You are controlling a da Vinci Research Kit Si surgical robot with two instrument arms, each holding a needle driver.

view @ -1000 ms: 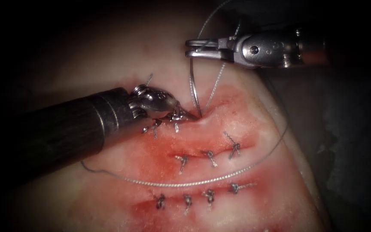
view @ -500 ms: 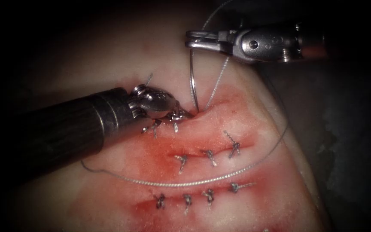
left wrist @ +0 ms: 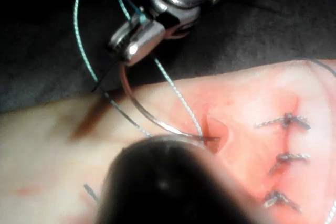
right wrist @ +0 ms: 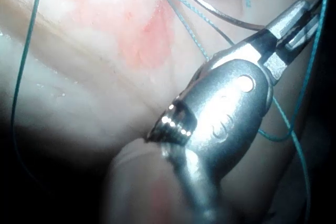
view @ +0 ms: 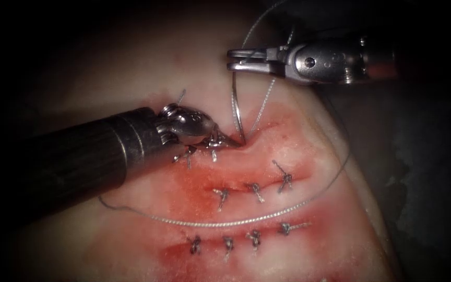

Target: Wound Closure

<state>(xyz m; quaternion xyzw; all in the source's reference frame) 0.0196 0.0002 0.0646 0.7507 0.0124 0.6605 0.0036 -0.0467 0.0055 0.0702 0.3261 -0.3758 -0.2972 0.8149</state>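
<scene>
In the endoscope view, the right tool (view: 236, 59) comes in from the right above the tissue (view: 131, 78), its jaws clamped on the needle (view: 234, 109) near the swaged end. The needle curves down from the jaws, and its tip meets the tissue in the upper cut (view: 246, 140) just right of its knots, where it appears to sit in the tissue. The left tool (view: 224, 140) lies low on the left, its jaws closed and pressed at the cut edge just beside the needle tip; whether they pinch tissue or merely rest there cannot be told. The thread (view: 220, 223) runs from the needle end, loops off to the right and sweeps back across the tissue between the two lower rows. Those rows look finished: three knots (view: 256, 191) in the middle cut and four in the bottom one. The upper cut carries two knots by the left tool, and its right part still gapes, so at least this stitch is left to place and tie. Red fluid (view: 194, 183) stains the tissue around the cuts.

In the left wrist view, the right tool (left wrist: 122, 45) holds the needle (left wrist: 152, 119), which arcs down into the open cut (left wrist: 216, 132).

In the right wrist view, the right tool (right wrist: 307, 11) grips the needle (right wrist: 220, 14), with thread (right wrist: 294, 129) trailing round it.
</scene>
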